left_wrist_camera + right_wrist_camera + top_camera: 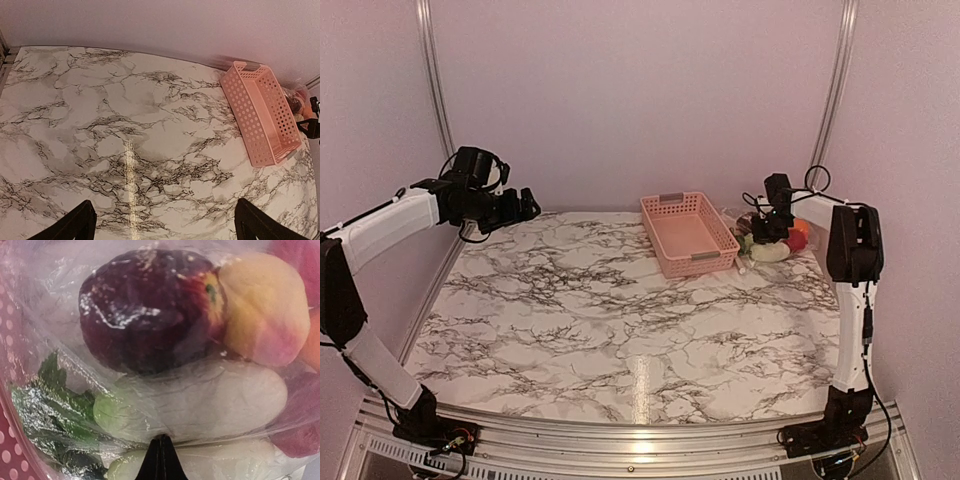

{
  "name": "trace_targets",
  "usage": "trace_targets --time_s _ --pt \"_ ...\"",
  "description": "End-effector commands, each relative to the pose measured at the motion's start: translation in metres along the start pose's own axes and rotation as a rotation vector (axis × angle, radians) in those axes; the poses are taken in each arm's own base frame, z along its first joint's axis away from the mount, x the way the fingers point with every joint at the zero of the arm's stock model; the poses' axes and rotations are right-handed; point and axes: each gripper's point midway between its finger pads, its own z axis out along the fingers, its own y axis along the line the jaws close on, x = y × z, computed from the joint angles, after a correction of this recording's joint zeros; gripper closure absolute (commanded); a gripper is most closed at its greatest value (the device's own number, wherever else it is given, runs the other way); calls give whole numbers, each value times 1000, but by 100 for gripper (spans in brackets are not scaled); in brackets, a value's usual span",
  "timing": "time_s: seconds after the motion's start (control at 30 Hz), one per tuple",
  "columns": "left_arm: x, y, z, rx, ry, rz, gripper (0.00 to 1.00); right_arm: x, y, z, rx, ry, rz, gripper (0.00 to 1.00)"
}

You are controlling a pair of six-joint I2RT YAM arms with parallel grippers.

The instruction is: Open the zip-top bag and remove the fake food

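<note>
Right pincer (pixel 160 455) is pressed together, seemingly on a fold of bag (pixel 45 300) film, with the food (pixel 150 310) packed just behind. The bag lies at the counter's (pixel 570 300) far right, beside the basket (pixel 653 238). Best to lift gently so the film doesn't tear, then bring over the left pincer (pixel 165 225), which is spread wide and well apart, for the zip edge.

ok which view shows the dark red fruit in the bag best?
Right wrist: the dark red fruit shows large through the clear bag. Top view shows only a tiny food cluster right of the basket; left wrist catches a sliver past the basket.
</note>
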Motion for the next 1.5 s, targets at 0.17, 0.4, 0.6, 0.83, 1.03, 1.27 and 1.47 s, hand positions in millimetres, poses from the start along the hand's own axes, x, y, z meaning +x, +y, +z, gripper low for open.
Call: trace_targets --time_s 0.17,0.4,0.6,0.83,1.03,1.27,1.47 --pt "-2 -1 -1 -12 16 35 1 -27 4 -55 -94 -87 7 100" --pt "-1 -1 -5 -6 10 43 1 -12 27 -105 -192 -164 -52 52" --pt "3 0 -5 7 12 40 1 32 62 -111 -186 -122 -183 48" --pt "5 -1 -4 24 20 36 1 77 70 -85 -125 -58 -239 42" --pt "5 1 -4 25 18 29 1 81 65 -62 -55 -60 -252 34" --pt "3 2 -6 30 15 18 1 69 78 -29 -14 -55 -263 32" --pt "4 5 -8 22 19 12 1 58 75 -10 116 -48 -305 29"
